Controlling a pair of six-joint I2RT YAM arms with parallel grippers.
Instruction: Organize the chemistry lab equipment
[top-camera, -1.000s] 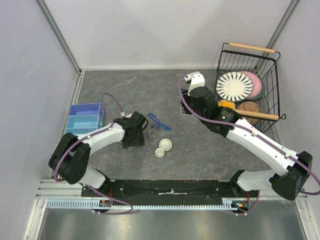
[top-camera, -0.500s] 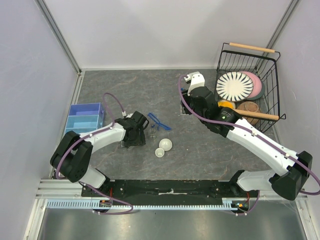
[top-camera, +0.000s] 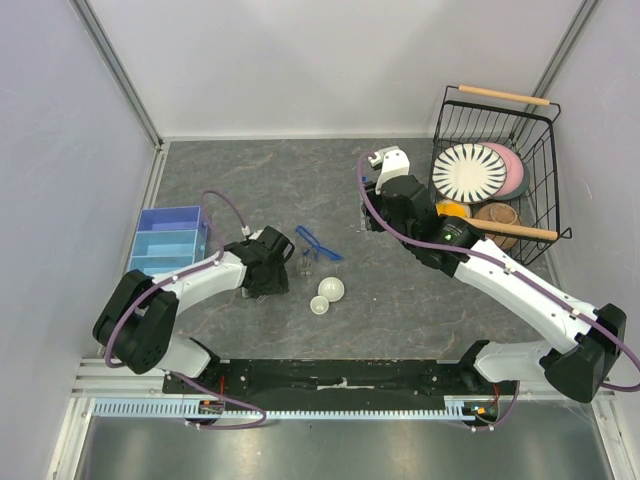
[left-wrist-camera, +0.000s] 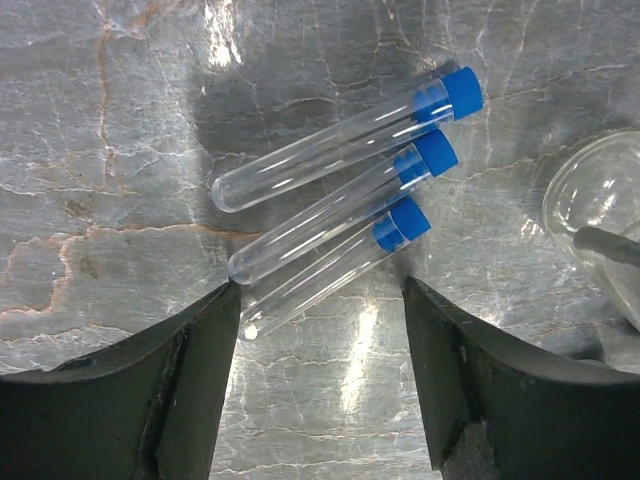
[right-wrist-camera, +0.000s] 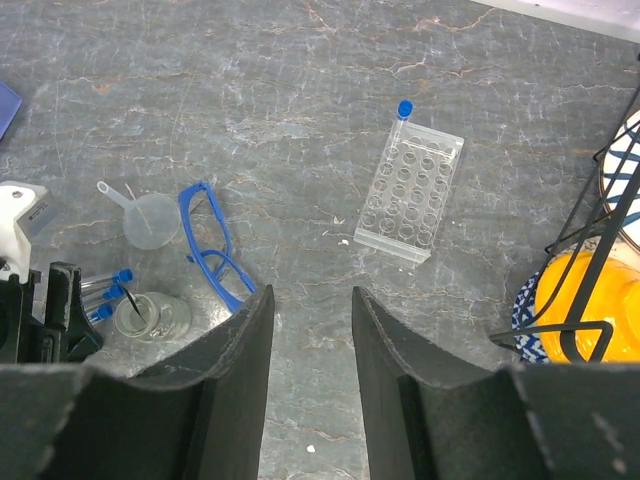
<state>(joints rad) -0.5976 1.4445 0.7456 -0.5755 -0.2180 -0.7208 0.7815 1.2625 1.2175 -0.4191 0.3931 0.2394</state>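
Tubes (left-wrist-camera: 340, 190) just ahead of left gripper (left-wrist-camera: 322, 290)

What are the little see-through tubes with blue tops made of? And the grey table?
The tubes look like clear glass or hard plastic, I cannot tell which: the table shows through and light glints on them. Their blue caps look like dull plastic. The table looks like glossy grey veined stone, or a print of it: glare spots show.
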